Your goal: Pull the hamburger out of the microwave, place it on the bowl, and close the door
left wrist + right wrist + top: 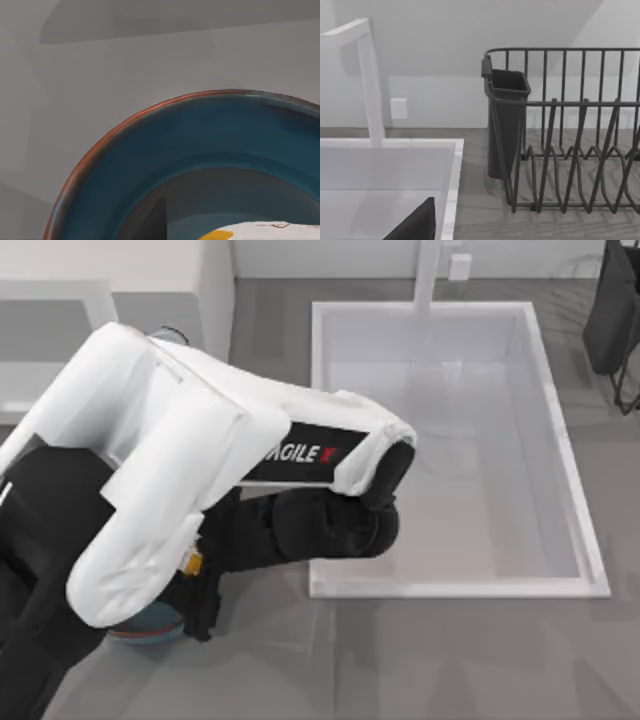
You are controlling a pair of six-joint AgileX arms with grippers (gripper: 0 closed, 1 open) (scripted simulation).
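- The hamburger (260, 231) shows in the left wrist view as a sliver of white wrapping with an orange-yellow patch, held above the bowl (150, 150), against the dark teal inner floor and well inside the reddish rim.
- Judged from the wrapping, it should be light and soft: a lump that squashes under a hard pinch and whose paper could slide between smooth pads. A gentle hold across its widest middle would suit it better than a grip on a loose fold.
- The bowl looks stiff and glazed, so a burger dropped off-centre might slip down the curved wall rather than stay put.
- The left arm (200, 470) is folded over the table's left part in the top view, its white forearm running toward the sink basin (560, 490) and its wrist bent down over the bowl, of which a blue edge peeks out beneath it.
- Of the left gripper, I cannot tell how wide the fingers stand; the burger is held between them.
- The microwave (150, 280) stands beyond the arm, its open door partly in sight here.
- The right arm is parked off to the right, its wrist camera facing a dish rack (570, 135); I cannot tell its fingers' state either.
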